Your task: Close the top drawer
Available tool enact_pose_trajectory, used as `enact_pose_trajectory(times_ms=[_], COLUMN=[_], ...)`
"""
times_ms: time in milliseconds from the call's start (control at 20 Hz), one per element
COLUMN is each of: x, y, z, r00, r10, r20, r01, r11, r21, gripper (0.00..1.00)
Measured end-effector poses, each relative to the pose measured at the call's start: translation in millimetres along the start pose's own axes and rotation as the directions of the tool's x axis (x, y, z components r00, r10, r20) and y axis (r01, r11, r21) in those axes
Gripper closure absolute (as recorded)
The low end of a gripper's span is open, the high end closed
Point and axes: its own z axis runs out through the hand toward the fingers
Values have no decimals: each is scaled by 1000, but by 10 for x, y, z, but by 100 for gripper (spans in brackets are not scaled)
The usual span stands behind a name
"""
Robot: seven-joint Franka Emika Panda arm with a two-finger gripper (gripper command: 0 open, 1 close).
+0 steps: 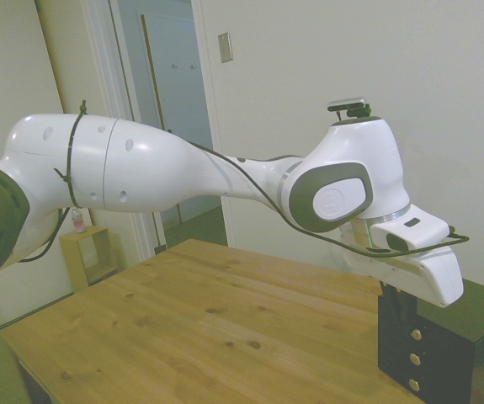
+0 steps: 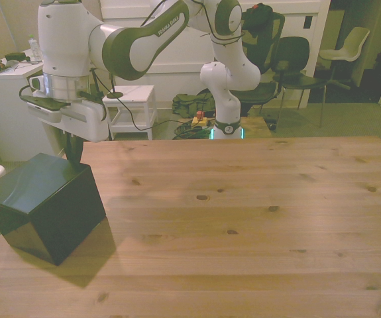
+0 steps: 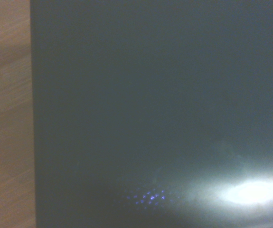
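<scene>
The small black cabinet stands at the table's end, and in the front view it sits at the front view's left, seen from behind with its drawers hidden. In the side view its front carries three brass knobs nearly one above another. The top drawer is the uppermost, with its knob. My gripper hangs right at the cabinet's upper front edge, just above that knob, and shows dark behind the cabinet in the front view. The wrist view is filled by the glossy black cabinet top.
The wooden table stretches toward the front view's right. The cabinet sits close to the table's left edge there. Beyond the table stand a small white side table and dark chairs.
</scene>
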Motion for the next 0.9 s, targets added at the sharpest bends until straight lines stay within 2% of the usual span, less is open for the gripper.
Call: enact_pose_trajectory(times_ms=[500, 700, 900], x=[-44, -301, -656], y=[-72, -126, -46], z=[11, 4, -240], r00=[1000, 998, 997], r10=[-25, -51, -71], r20=[4, 23, 40], r01=[25, 51, 70], r11=[1000, 999, 997], r21=[0, 14, 43], gripper=[100, 100, 100])
